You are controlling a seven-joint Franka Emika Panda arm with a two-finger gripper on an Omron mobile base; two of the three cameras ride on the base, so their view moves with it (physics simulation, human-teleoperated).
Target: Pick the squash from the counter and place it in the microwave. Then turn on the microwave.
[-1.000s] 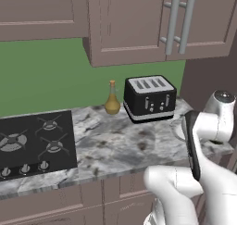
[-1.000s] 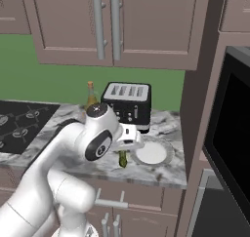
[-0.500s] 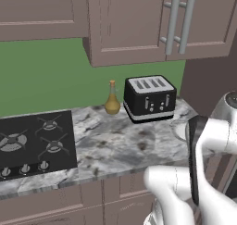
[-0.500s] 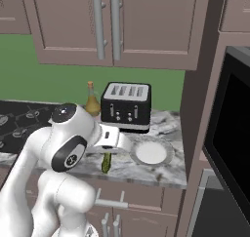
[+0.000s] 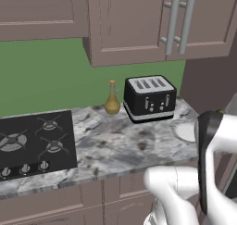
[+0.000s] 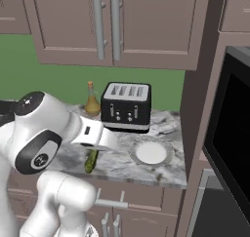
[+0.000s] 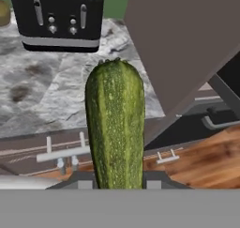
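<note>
One squash (image 7: 115, 128) is counted, one black toaster (image 5: 149, 98), one amber bottle (image 5: 112, 99) and one white plate (image 6: 151, 152). One stovetop (image 5: 34, 144) with three visible burners is seen at the counter's (image 5: 120, 147) left end. One microwave (image 6: 229, 133) is seen at the right.

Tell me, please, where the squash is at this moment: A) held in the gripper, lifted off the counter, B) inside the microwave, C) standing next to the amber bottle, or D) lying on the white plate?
A: the squash stands between the fingers of the gripper in the hand view, and in the right base view it hangs below the hand, in front of the counter edge.
</note>
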